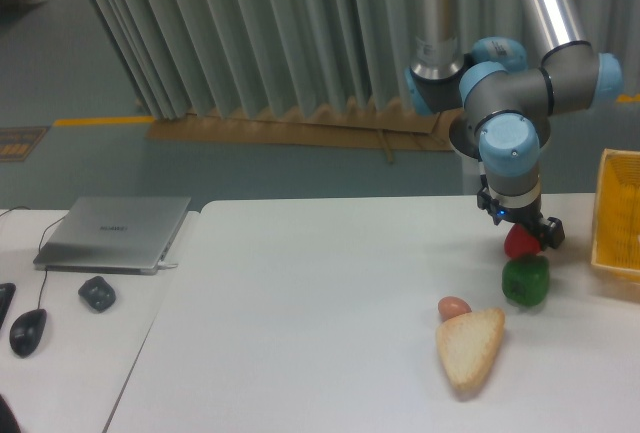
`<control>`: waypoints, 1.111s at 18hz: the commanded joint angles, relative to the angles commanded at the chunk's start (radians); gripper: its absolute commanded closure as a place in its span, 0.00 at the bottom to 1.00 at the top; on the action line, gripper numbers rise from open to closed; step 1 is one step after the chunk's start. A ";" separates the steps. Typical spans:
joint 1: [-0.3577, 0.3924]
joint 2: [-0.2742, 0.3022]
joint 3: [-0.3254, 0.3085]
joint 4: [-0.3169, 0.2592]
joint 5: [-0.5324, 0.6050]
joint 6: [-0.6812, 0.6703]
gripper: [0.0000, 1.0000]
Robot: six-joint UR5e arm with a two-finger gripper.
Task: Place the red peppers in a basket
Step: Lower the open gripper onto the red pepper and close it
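open pincer [531,234] above red pepper [519,245], basket [619,215] nr

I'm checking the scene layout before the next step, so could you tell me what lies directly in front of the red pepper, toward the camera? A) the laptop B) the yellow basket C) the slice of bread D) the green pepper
D: the green pepper sits just below the red pepper in the camera view, while the claw is still above the red one.

Small glossy red pepper [519,243] w/ top hidden, near yellow lattice basket [620,215] at right edge
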 joint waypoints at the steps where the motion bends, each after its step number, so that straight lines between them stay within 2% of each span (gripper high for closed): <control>1: -0.006 0.000 -0.003 0.000 0.008 0.000 0.00; 6: -0.006 -0.002 -0.003 0.000 0.006 0.000 0.01; 9: -0.008 -0.002 0.002 0.000 0.008 0.000 0.33; 14: -0.014 -0.003 0.009 -0.003 0.009 0.000 0.61; 15: -0.015 -0.003 0.008 -0.003 0.009 -0.003 0.64; 20: -0.017 0.004 0.028 -0.017 0.006 0.002 0.66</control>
